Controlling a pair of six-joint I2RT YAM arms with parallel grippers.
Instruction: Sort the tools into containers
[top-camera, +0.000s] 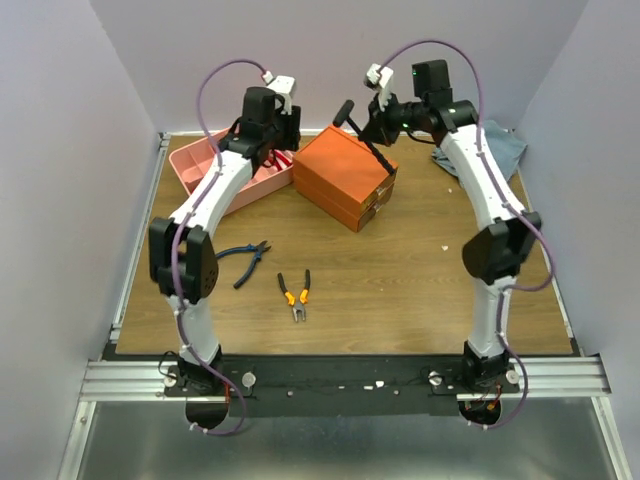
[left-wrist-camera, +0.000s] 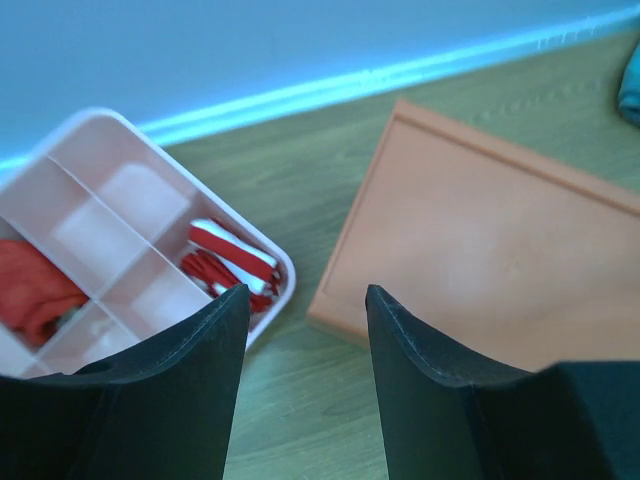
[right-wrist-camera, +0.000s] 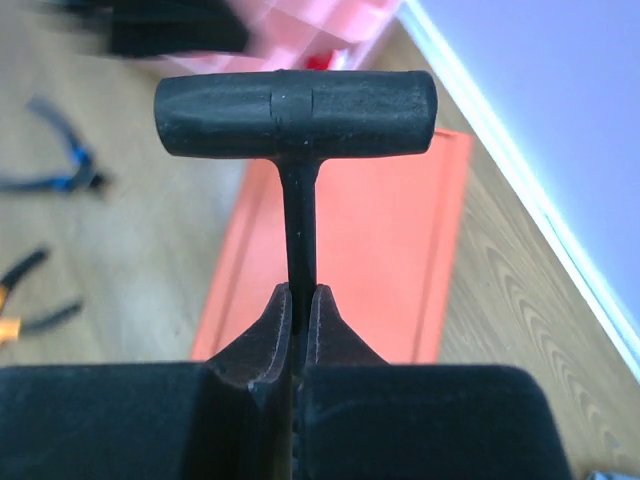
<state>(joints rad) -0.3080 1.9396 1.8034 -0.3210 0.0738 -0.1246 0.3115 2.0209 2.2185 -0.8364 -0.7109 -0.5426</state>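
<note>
- Right gripper (right-wrist-camera: 300, 300) clamped on hammer (right-wrist-camera: 295, 100) shaft, over orange box (right-wrist-camera: 400, 250).
- Left gripper (left-wrist-camera: 300, 310) jaws apart, between pink tray (left-wrist-camera: 130, 190) and box.
- Blue pliers (top-camera: 245, 258) and orange pliers (top-camera: 295, 293) on table (top-camera: 400, 280).

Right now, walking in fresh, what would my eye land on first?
The right gripper clamps a black hammer by its shaft above the orange box at the far side of the table. Nearer the arms' bases, blue-handled pliers and orange-handled pliers lie loose.
</note>
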